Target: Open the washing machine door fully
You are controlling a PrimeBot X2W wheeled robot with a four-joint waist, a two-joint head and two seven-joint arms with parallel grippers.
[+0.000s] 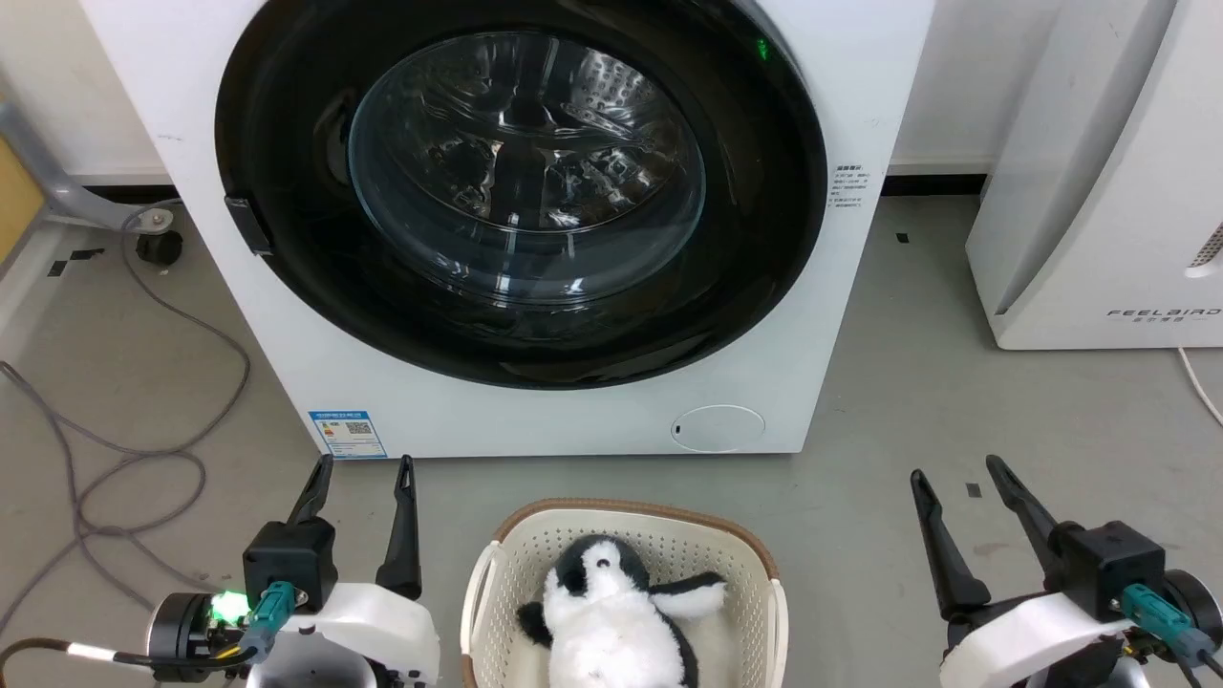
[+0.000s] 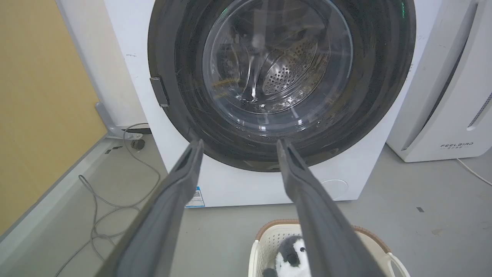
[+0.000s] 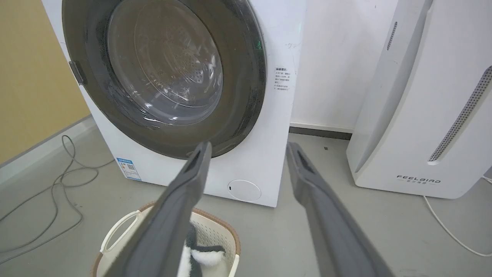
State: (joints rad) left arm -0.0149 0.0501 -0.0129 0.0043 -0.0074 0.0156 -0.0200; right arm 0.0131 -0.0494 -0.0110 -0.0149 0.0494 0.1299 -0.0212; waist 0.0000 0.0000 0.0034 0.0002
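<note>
We are looking down at a white washer point(image 1: 287, 363) standing on a grey floor point(image 1: 908, 401). Its door point(image 1: 764, 239), a wide glossy black disc with a clear glass bowl at the centre, is lying closed against the washer's front and covering nearly its full width. Through the glass we are seeing a perforated steel drum point(image 2: 288, 69); reflections are stopping us from telling whether anything is inside it. A small dark latch point(image 1: 248, 225) is sitting on the door's left edge.

On the floor near the washer's front, between our two arms, a cream slotted basket point(image 1: 669, 547) with a brown rim is standing. A black and white plush penguin point(image 1: 611, 612) is lying in it, white belly facing up.

Our left claw point(image 1: 366, 461) is hovering at the lower left with its fingers spread wide, pinching nothing. Our right claw point(image 1: 955, 468) is hovering at the lower right, likewise spread and empty. Both are well apart from the door.

A grey cable point(image 1: 143, 459) is trailing over the floor to the left, and a white appliance point(image 1: 1099, 191) is standing to the washer's right.
</note>
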